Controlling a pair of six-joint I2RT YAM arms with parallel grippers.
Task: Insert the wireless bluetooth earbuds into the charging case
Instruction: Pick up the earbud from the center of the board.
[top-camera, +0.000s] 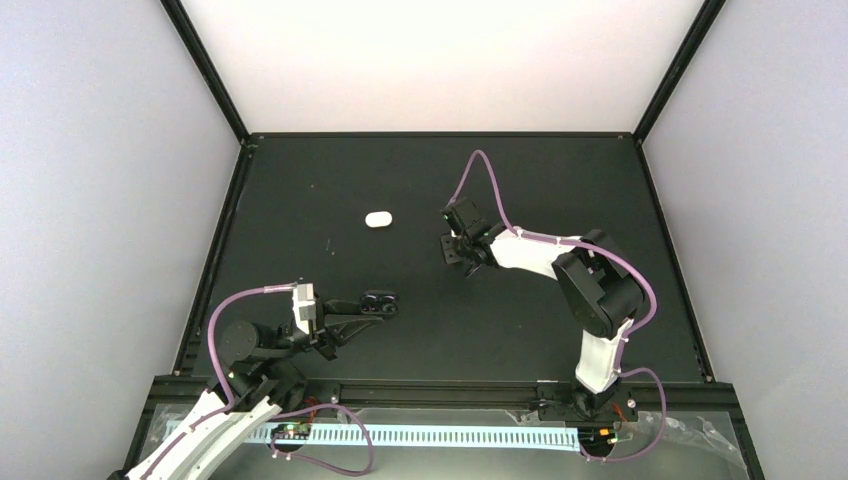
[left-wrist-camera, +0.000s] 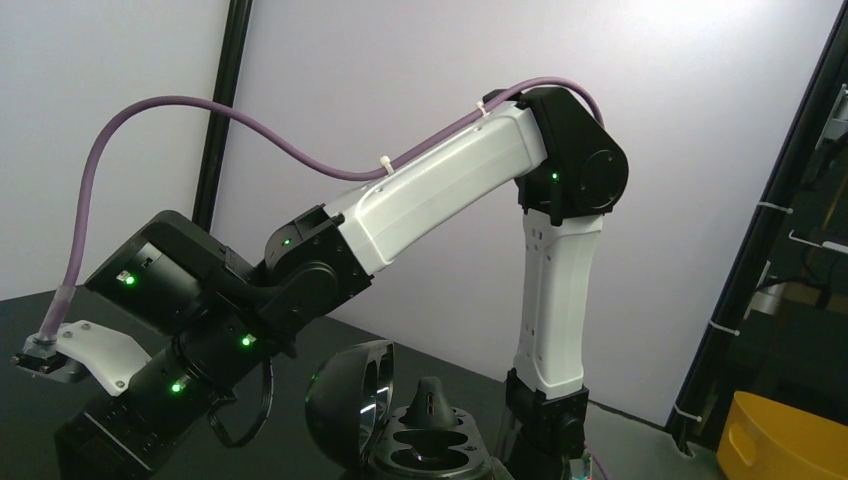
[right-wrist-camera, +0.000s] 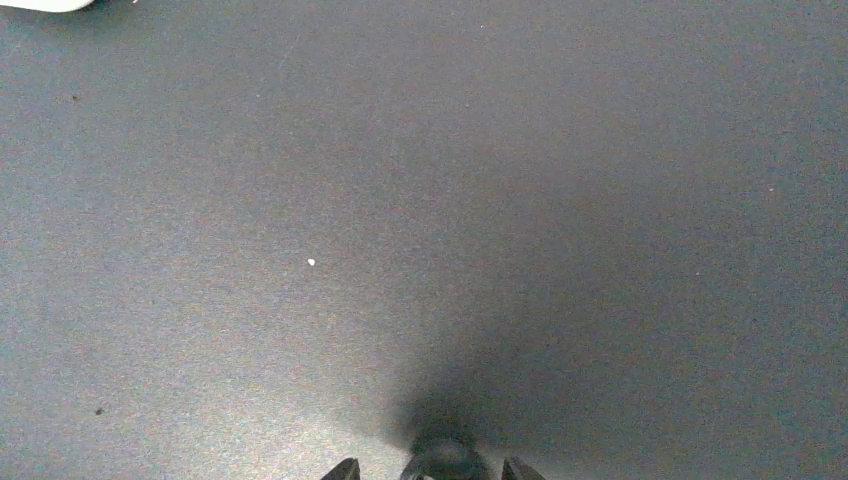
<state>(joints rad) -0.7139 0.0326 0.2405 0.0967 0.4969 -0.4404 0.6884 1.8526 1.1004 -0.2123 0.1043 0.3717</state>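
Note:
A black charging case (top-camera: 379, 301) stands open at the near left, gripped between the fingers of my left gripper (top-camera: 366, 306). In the left wrist view its lid (left-wrist-camera: 348, 400) is swung up and one black earbud (left-wrist-camera: 430, 398) stands in the far well of the base (left-wrist-camera: 432, 450); the near wells look empty. My right gripper (top-camera: 458, 251) is low over the table's middle. In its wrist view the fingertips (right-wrist-camera: 345, 468) stand narrowly on either side of a small dark rounded black earbud (right-wrist-camera: 443, 462). The white case (top-camera: 377, 219) lies shut further back. No white earbuds show.
The right arm (left-wrist-camera: 450, 190) reaches across the left wrist view. A yellow bin (left-wrist-camera: 780, 440) stands off the table. A white speck (right-wrist-camera: 311, 262) lies on the mat, and the white case's edge (right-wrist-camera: 40, 3) shows at the top left of the right wrist view.

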